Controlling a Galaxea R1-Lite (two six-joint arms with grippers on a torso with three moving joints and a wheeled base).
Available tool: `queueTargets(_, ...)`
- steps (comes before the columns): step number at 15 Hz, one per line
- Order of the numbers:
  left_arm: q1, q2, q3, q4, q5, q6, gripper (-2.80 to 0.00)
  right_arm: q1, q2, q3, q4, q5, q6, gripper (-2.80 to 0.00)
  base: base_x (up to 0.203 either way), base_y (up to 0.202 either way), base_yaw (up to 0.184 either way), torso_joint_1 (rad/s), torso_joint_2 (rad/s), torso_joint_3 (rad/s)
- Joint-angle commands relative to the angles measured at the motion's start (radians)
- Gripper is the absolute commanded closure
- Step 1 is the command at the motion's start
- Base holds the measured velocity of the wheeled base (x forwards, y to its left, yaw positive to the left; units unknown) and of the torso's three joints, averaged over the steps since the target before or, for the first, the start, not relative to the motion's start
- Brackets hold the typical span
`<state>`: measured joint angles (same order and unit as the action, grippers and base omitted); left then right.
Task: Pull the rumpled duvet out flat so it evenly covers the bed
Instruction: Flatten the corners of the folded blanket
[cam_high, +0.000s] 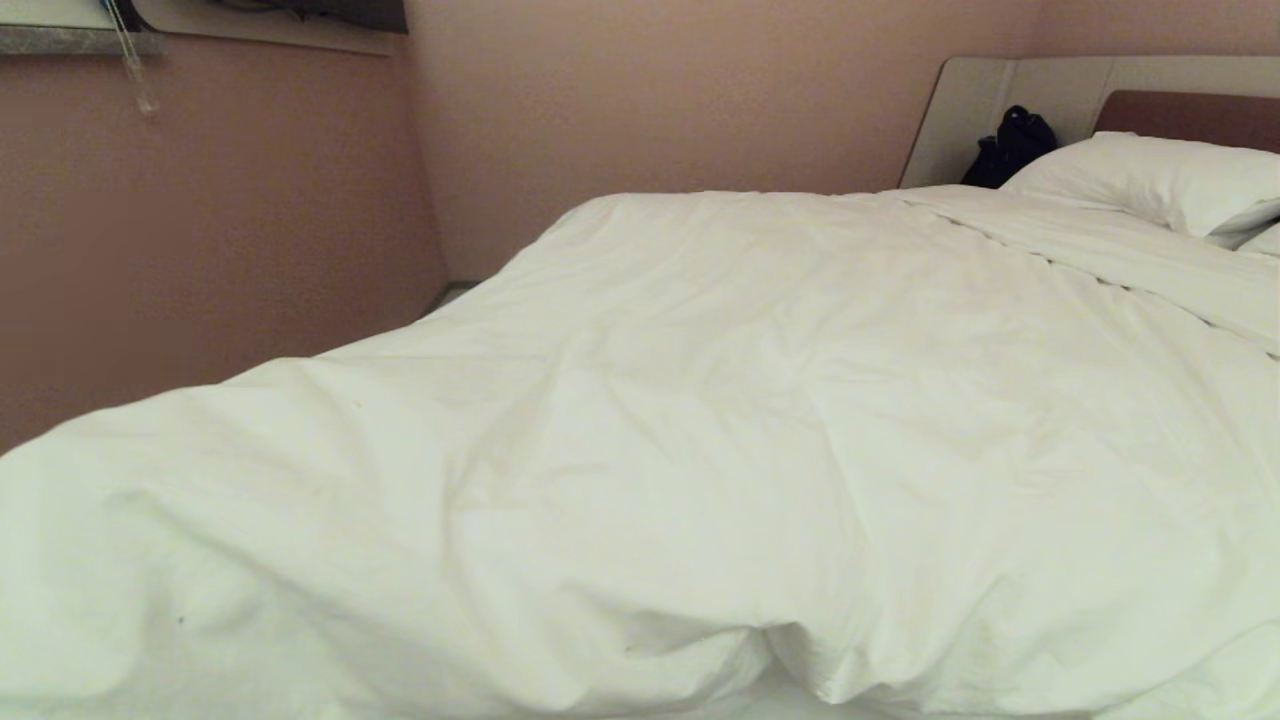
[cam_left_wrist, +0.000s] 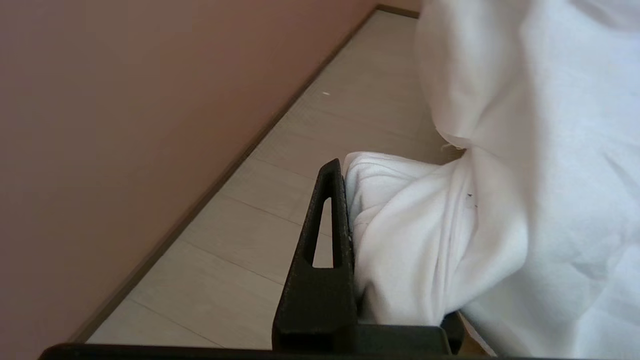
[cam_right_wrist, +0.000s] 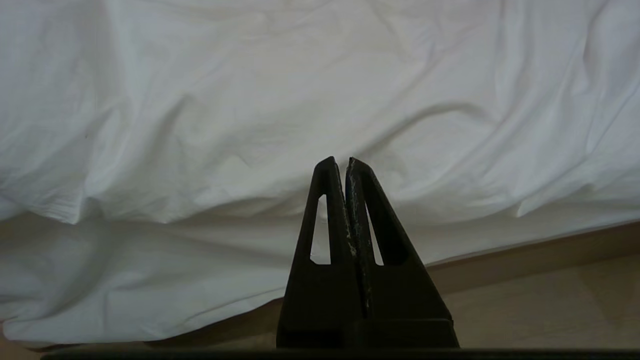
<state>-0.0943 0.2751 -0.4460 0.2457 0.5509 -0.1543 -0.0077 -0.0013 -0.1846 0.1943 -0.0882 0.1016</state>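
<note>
The duvet (cam_high: 700, 420), white and puffy with soft creases, covers nearly the whole bed (cam_high: 985, 110) in the head view, and its near edge bulges toward me. Neither arm shows in that view. In the left wrist view my left gripper (cam_left_wrist: 344, 170) is shut on a bunched corner of the duvet (cam_left_wrist: 415, 240) beside the bed, above the floor. One black finger (cam_left_wrist: 330, 220) shows and cloth hides the other. In the right wrist view my right gripper (cam_right_wrist: 342, 161) is shut and empty, just in front of the duvet's overhanging edge (cam_right_wrist: 250, 125).
A white pillow (cam_high: 1160, 180) lies at the head of the bed, with a dark object (cam_high: 1012, 145) beside it against the headboard. A pink wall (cam_left_wrist: 125, 125) runs close along the bed's left side, leaving a strip of pale floor (cam_left_wrist: 260, 215). The brown bed base (cam_right_wrist: 530, 257) shows below the cloth.
</note>
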Motion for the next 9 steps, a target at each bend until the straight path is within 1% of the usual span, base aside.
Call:
queueTargets(1,0.016,0.002,-0.003,0.001,0.014,-0.010,0.00,0.000,0.001,0.016,0.001,0.001,0.012,0.00,0.000,0.000,0.000,0.000,0.00,0.000)
queueTargets(3,0.064,-0.033,-0.013,0.009,0.000,0.008,0.00,0.000,0.001,0.024,-0.001,0.013,0.007,0.00,0.000,0.000,0.000,0.000,0.00,0.000)
queueTargets(4,0.074,-0.052,-0.015,0.009,-0.004,0.031,0.00,0.001,0.001,0.034,-0.002,0.022,0.001,0.00,0.000,0.000,0.000,0.000,0.00,0.000)
queueTargets(6,0.080,-0.070,-0.016,0.007,-0.006,0.044,0.00,0.000,0.001,0.068,-0.004,0.048,-0.029,0.00,0.000,0.000,0.000,0.000,0.00,0.000)
queueTargets(7,0.086,-0.076,-0.017,0.002,-0.010,0.044,0.00,0.000,0.001,0.095,-0.028,0.059,-0.055,0.00,0.000,0.000,0.000,0.000,0.00,0.000)
queueTargets(9,0.098,-0.089,-0.026,-0.003,-0.041,0.044,0.00,0.000,0.001,0.128,-0.119,0.098,-0.088,0.00,0.000,0.000,0.000,0.000,0.00,0.000)
